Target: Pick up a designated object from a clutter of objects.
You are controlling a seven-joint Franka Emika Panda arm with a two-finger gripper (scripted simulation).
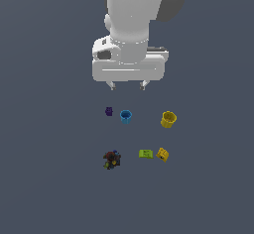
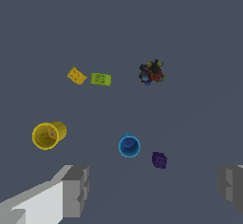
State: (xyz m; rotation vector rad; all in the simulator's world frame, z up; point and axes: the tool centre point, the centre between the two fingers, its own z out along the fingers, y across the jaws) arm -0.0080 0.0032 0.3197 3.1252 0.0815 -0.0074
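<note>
Six small things sit on the floor (image 1: 44,178), all apart, in 2 rows. Back row, nearer the arm: the little piece (image 1: 109,111) w/ a cup (image 1: 126,116) just beside it, then a 2nd cup (image 1: 168,119) off to the exterior view's right. Front row: the lumpy thing (image 1: 111,159) on the exterior view's left, the flat block (image 1: 146,153) right of it, & another block (image 1: 162,154) just beside that one.

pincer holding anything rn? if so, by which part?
Nothing held. The pincer hangs open above the floor, with empty space between its fingers. The dark mottled lump lies untouched.
</note>
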